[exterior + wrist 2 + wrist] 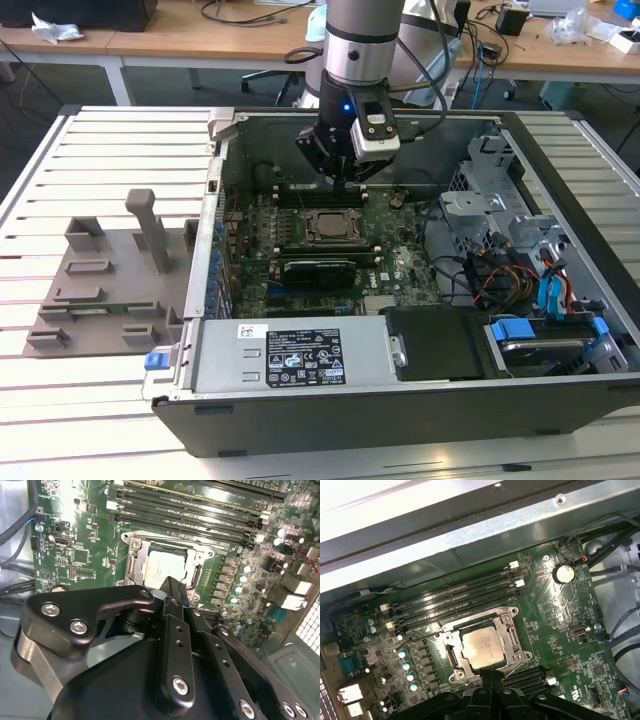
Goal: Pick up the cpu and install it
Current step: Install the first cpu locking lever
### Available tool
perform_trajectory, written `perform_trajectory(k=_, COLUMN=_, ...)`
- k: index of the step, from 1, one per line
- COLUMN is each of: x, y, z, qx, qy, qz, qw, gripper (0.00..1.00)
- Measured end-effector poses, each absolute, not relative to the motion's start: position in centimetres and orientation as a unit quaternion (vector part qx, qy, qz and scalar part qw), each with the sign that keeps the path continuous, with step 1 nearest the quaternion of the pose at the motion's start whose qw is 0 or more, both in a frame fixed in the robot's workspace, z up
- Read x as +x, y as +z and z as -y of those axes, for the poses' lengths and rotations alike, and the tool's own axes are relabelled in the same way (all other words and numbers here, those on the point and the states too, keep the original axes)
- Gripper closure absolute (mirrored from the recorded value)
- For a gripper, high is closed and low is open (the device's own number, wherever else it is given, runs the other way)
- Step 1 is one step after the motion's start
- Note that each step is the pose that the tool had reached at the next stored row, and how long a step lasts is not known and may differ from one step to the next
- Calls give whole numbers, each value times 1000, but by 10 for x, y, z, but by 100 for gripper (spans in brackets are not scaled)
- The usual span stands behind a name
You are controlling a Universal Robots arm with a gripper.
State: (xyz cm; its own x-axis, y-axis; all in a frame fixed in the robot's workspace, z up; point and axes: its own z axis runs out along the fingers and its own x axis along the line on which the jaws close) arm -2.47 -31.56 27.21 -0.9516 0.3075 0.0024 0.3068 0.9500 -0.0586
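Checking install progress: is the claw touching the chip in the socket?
Cannot tell. In the second wrist view the claw overlaps the chip at its edge, hiding any gap.

Computer case on slatted table

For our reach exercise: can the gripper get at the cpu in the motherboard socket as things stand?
Probably yes: the gripper hangs close over the cpu, whose top lies bare, with nothing between them.

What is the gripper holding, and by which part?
Nothing seen held: the cpu lies in its socket, the gripper poised at its edge.
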Motion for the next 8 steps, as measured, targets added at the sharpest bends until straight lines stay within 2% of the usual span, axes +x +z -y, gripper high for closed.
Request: perform_trajectory(k=8, x=-25, y=272, z=316, qx=-122, qy=29, qz=992, qw=5, gripper=89)
